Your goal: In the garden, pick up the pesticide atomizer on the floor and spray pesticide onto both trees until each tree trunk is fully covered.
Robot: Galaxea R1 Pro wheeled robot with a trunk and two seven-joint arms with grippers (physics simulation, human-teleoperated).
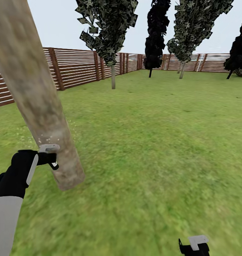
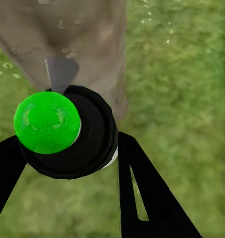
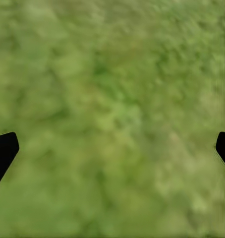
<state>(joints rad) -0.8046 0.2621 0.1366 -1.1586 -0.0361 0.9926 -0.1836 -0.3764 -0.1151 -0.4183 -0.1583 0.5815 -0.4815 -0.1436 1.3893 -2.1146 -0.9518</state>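
Pinched between the left gripper's (image 2: 68,163) black fingers, the pesticide atomizer (image 2: 65,131) points at the near tree trunk (image 1: 39,103), where white specks (image 1: 46,137) cling; sweep upward for coverage, right gripper (image 3: 112,148) spread idle over the grass (image 3: 112,99).

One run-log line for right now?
left gripper: shut on atomizer | aim: near trunk | white specks on bark | right gripper: open over grass

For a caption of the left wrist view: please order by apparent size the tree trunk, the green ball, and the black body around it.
1. tree trunk
2. black body
3. green ball
Nearness to the camera enlarges the ball and body.
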